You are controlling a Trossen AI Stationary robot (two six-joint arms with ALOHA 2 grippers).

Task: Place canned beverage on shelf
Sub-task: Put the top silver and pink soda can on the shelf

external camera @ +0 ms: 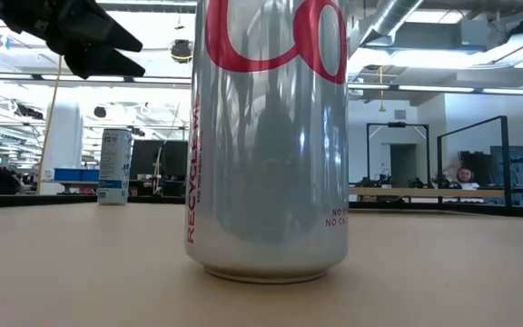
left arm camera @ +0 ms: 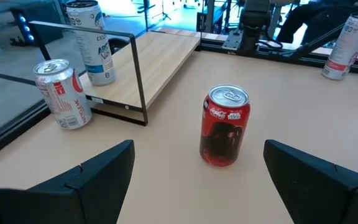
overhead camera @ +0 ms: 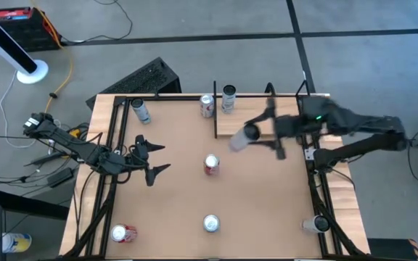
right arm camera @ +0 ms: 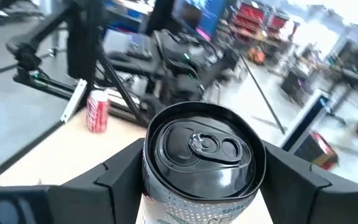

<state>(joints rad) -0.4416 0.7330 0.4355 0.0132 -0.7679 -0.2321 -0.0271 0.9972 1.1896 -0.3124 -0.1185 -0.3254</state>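
My right gripper [overhead camera: 247, 138] is shut on a pale can with a black top [right arm camera: 202, 149]. It holds the can in the air over the left end of the shelf [overhead camera: 227, 125], a light-wood board with thin black posts. My left gripper [overhead camera: 156, 159] is open and empty at the table's left. A red can [left arm camera: 224, 126] stands upright between and beyond its fingertips, and also shows in the high view [overhead camera: 211, 164]. Two cans [overhead camera: 207, 106] [overhead camera: 228, 98] stand at the shelf's far left corner. My right gripper pinches the can's side wall [right arm camera: 157, 186] between its two fingers, one on each side, just below the top rim. The can is lifted clear and tilted, its black top [right arm camera: 204, 146] turned toward the wrist camera.
Other cans stand at the far left [overhead camera: 138, 109], near left [overhead camera: 122, 233], near middle [overhead camera: 210, 222] and near right [overhead camera: 314, 225]. The near-middle silver can fills the low view [external camera: 271, 136]. Black rails run along both table sides [overhead camera: 104, 181].
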